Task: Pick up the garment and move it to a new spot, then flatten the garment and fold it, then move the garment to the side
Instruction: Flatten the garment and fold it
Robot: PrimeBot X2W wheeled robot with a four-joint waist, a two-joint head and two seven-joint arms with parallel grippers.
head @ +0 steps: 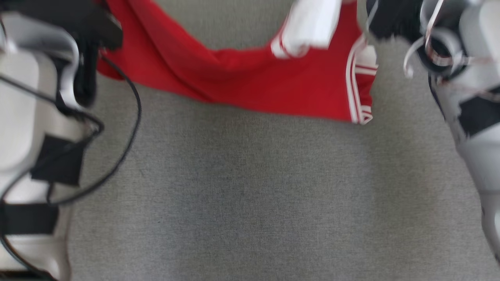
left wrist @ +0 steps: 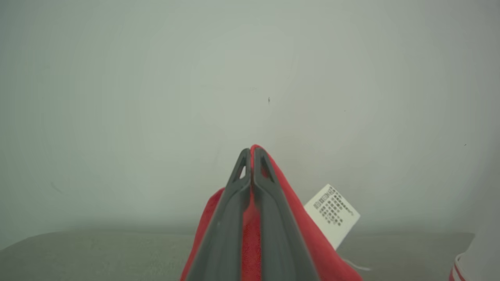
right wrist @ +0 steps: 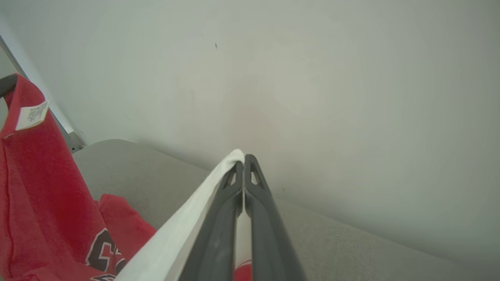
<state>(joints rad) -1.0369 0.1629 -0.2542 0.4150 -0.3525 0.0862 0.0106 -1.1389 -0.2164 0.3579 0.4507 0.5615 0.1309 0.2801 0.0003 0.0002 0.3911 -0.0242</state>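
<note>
Left pincer (left wrist: 250, 154) and right pincer (right wrist: 244, 160), each clamped on an edge, hold the red jersey (head: 250, 82) at 12 o'clock over the grey tabletop (head: 250, 195), seemingly mid-relocation; laying it flat likely comes next.

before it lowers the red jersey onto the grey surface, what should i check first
1. Left hand shut on the red jersey: ok.
2. Right hand shut on the jersey's white panel: ok.
3. Jersey taut between the hands: not ok, the middle sags in the head view.
4. Hem off the grey surface: cannot tell, the head view is blurred.
5. Black cable away from the cloth: not ok, it loops right by the jersey's left edge.
</note>
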